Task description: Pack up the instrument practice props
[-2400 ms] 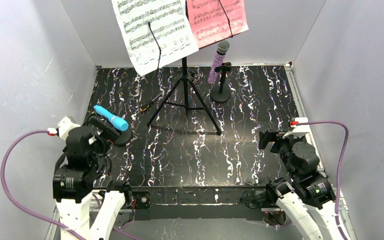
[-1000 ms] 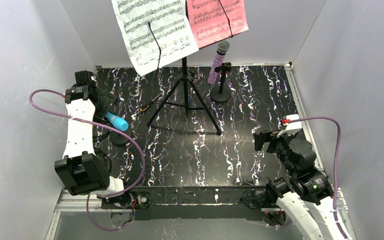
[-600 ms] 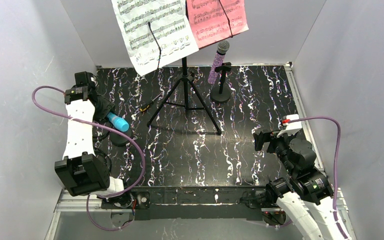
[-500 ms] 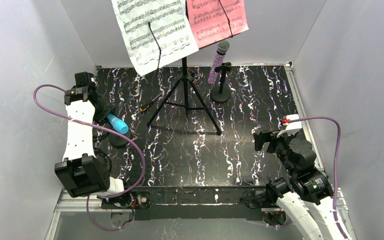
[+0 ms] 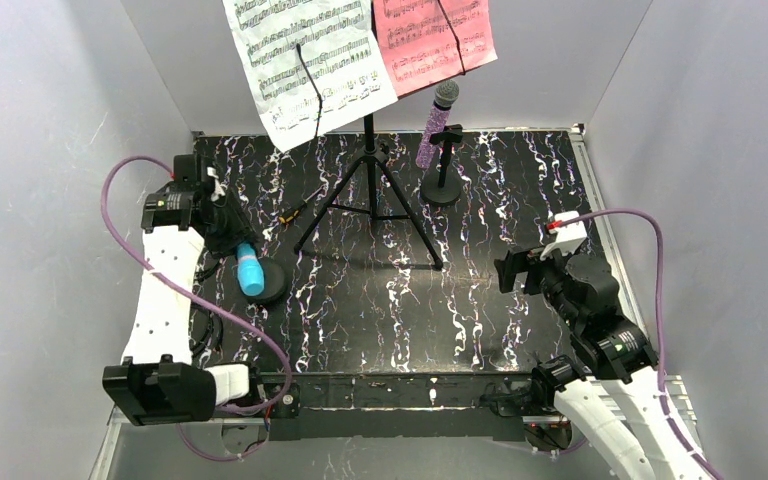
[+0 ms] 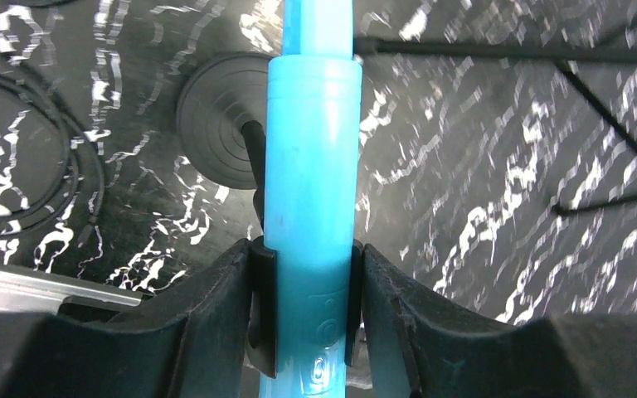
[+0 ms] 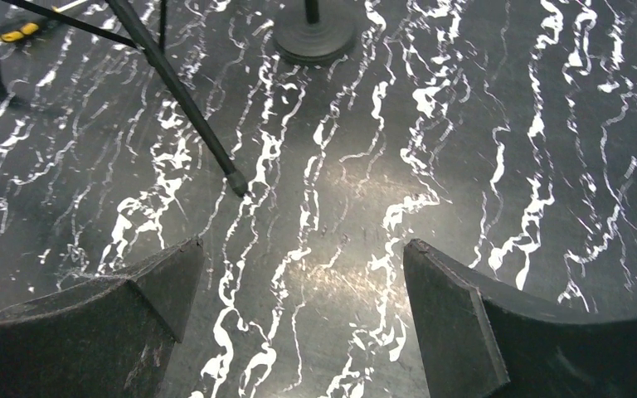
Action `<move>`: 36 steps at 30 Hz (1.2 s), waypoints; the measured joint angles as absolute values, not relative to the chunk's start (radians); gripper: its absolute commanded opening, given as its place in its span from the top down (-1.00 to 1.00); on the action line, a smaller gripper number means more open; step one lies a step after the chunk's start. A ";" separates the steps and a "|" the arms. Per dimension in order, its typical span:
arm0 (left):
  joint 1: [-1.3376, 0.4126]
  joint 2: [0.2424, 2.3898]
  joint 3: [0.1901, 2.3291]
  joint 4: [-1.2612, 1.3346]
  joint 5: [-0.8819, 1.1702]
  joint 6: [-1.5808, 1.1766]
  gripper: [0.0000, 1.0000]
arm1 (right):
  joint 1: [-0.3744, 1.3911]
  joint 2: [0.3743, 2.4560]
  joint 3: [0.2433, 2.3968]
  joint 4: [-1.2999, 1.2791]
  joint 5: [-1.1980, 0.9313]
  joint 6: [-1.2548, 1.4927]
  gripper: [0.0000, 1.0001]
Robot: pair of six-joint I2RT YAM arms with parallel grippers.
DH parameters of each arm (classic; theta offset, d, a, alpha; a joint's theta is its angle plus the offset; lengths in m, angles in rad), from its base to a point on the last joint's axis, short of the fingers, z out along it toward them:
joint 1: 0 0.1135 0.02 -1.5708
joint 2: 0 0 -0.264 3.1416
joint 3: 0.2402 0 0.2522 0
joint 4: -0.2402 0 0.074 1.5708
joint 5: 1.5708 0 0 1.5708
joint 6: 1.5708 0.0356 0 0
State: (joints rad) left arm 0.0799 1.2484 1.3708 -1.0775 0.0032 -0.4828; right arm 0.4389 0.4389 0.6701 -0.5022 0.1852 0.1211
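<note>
The blue microphone (image 5: 249,270) is clamped between the fingers of my left gripper (image 5: 230,232), head pointing at the near edge. In the left wrist view the blue microphone (image 6: 311,166) fills the jaws of the left gripper (image 6: 307,249), thin black clip arms lie between it and the fingers, and a round-based mic holder (image 6: 216,124) sits just beyond. The purple glitter microphone (image 5: 438,122) stands in the other holder (image 5: 442,190) at the back. White (image 5: 305,60) and pink (image 5: 432,35) music sheets hang on the tripod. My right gripper (image 5: 508,270) hovers open over bare mat, its jaws (image 7: 299,249) empty.
The tall black tripod (image 5: 368,190) spreads its legs mid-back, one leg (image 7: 182,99) reaching toward my right gripper. A small yellow-black item (image 5: 290,212) lies left of it. A coiled black cable (image 6: 17,157) lies at the left edge. Grey walls enclose three sides.
My left gripper closed on the blue microphone and swung it round to point toward the near edge; the holder's base shifted right with it. The right arm edged forward and left, still open.
</note>
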 measured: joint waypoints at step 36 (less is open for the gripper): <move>-0.715 1.404 1.391 -0.760 0.418 -0.078 1.00 | 0.439 0.670 0.440 0.162 -0.380 0.129 -0.97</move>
